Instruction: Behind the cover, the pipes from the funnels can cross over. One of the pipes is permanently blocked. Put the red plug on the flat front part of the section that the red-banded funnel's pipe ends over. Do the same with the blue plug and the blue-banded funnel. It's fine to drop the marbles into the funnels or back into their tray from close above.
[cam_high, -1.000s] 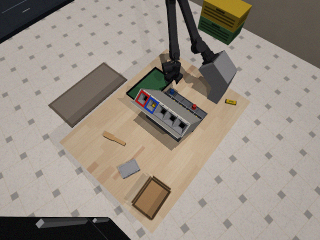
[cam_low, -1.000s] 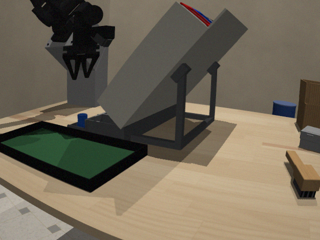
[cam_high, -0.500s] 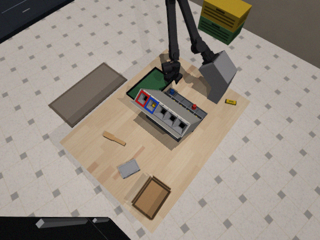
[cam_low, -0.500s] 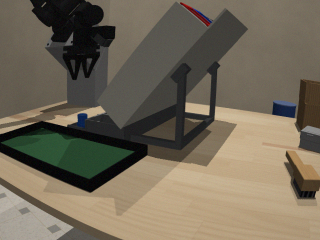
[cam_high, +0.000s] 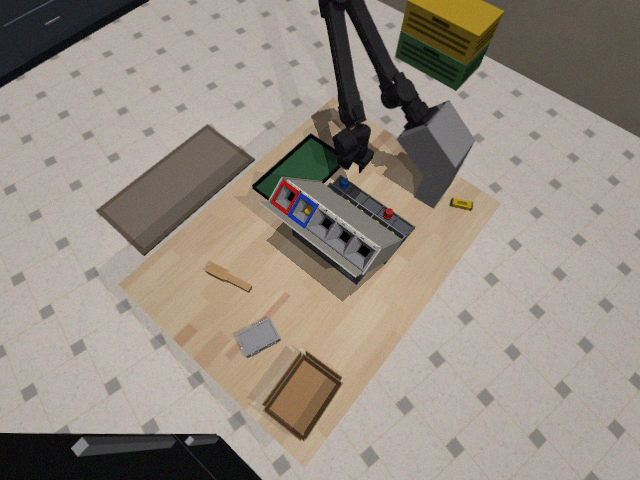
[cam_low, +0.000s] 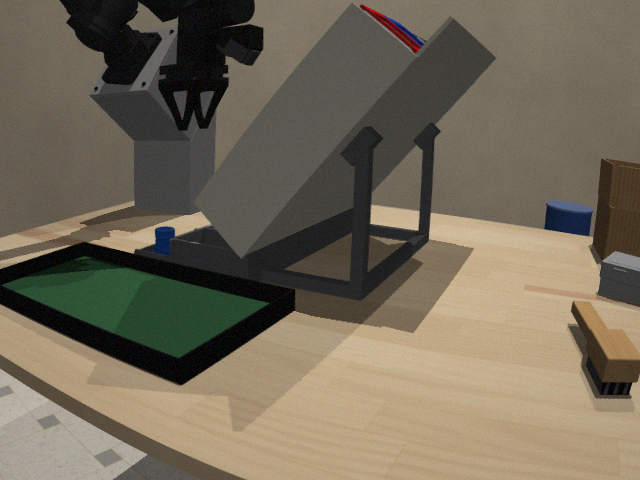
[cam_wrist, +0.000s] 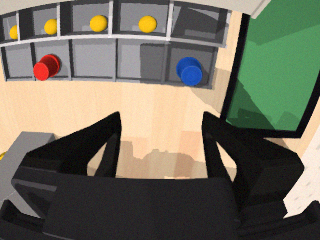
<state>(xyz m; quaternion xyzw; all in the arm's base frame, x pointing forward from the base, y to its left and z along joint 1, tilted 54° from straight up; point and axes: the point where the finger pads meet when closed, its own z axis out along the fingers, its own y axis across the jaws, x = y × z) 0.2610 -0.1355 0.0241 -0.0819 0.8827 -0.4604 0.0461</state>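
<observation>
The tilted grey funnel rack (cam_high: 330, 227) stands mid-table, with the red-banded funnel (cam_high: 284, 196) and blue-banded funnel (cam_high: 305, 210) at its left end. A yellow marble (cam_high: 308, 210) sits in the blue-banded funnel. The blue plug (cam_wrist: 189, 70) stands on the flat front part of the end section beside the green tray (cam_high: 305, 162). The red plug (cam_wrist: 46, 67) stands on a front part three sections away. Yellow marbles (cam_wrist: 98, 22) lie in several back sections; the one behind the blue plug shows none. My gripper (cam_wrist: 161, 119) is open and empty, raised well above the table near the blue plug (cam_high: 343, 182).
The arm's grey base block (cam_high: 436, 149) stands behind the rack. A wooden brush (cam_high: 229, 276), a small grey box (cam_high: 257, 336) and an open cardboard box (cam_high: 302, 395) lie toward the front. A small yellow block (cam_high: 461, 203) lies at the right.
</observation>
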